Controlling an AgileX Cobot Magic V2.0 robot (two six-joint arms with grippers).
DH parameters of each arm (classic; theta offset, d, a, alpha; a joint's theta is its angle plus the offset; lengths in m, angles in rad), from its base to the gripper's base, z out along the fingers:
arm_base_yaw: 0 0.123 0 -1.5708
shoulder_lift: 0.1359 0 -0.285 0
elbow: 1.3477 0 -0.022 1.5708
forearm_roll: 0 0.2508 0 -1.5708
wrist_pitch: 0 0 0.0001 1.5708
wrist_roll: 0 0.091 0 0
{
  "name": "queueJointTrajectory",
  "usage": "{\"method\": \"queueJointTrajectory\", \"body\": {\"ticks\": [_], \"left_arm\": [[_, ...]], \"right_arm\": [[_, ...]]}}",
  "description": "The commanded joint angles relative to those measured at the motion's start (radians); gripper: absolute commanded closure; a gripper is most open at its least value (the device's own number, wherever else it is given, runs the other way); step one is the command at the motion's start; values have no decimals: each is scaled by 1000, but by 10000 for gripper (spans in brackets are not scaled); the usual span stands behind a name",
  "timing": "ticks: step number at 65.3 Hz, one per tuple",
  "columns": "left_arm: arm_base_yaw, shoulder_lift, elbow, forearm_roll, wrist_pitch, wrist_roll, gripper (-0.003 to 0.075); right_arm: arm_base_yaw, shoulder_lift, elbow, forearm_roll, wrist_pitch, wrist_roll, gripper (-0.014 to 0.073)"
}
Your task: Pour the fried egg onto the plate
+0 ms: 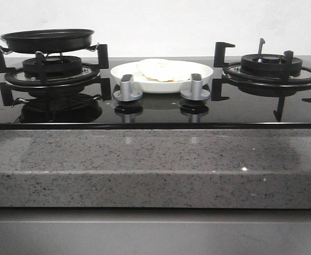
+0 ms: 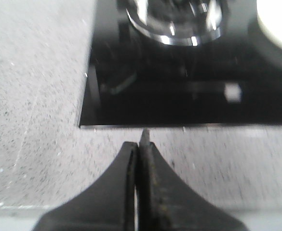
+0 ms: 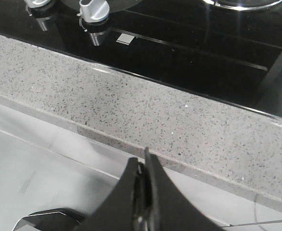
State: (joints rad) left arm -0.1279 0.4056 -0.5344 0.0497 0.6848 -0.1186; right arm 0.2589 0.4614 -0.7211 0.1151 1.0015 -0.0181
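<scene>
— Granite-grey speckled countertop point(image 1: 155, 164) fronts a black glass hob point(image 1: 155, 114); what sits on it?

— At the left rear, a black frying pan point(image 1: 48, 39) rests on a burner point(image 1: 51, 71). At centre rear, the plate point(image 1: 198, 79) holds the fried egg point(image 1: 158, 69), behind two silver knobs point(image 1: 127, 89).

— And the arms?

— The left gripper point(image 2: 140, 149) hangs over the counter's front edge, jaws pressed together, empty. The right gripper point(image 3: 145, 166) likewise, closed on nothing.

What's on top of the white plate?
The fried egg lies on the plate, between the two burners. Its front edge and any yolk are hidden by the plate's rim.
</scene>
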Motion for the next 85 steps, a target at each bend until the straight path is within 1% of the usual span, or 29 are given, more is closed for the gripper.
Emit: {"method": "queueJointTrajectory", "body": {"ticks": [1, 8, 14, 22, 28, 32, 37, 48, 85], "left_arm": [[33, -93, 93, -50, -244, -10, 739], [57, -226, 266, -100, -434, -10, 739], [62, -311, 388, -106, -556, -10, 739], [71, -373, 494, -106, -708, -10, 739], [74, -401, 545, -106, -811, -10, 739], [74, -433, 546, -103, -790, -10, 739], [74, -429, 546, -103, -808, -10, 739], [77, -429, 546, -103, -788, -10, 739], [77, -429, 546, -103, -788, -10, 739]], "right_arm": [[-2, 5, -22, -5, -57, -9, 662], [-2, 5, -22, -5, -57, -9, 662], [-2, 5, -22, -5, -57, -9, 662], [-2, 5, -22, -5, -57, -9, 662], [-2, 5, -22, -5, -57, -9, 662], [-2, 5, -22, -5, -57, -9, 662], [-2, 5, -22, -5, -55, -9, 662], [-2, 5, -22, -5, -57, -9, 662], [-2, 5, -22, -5, -57, -9, 662]]}}
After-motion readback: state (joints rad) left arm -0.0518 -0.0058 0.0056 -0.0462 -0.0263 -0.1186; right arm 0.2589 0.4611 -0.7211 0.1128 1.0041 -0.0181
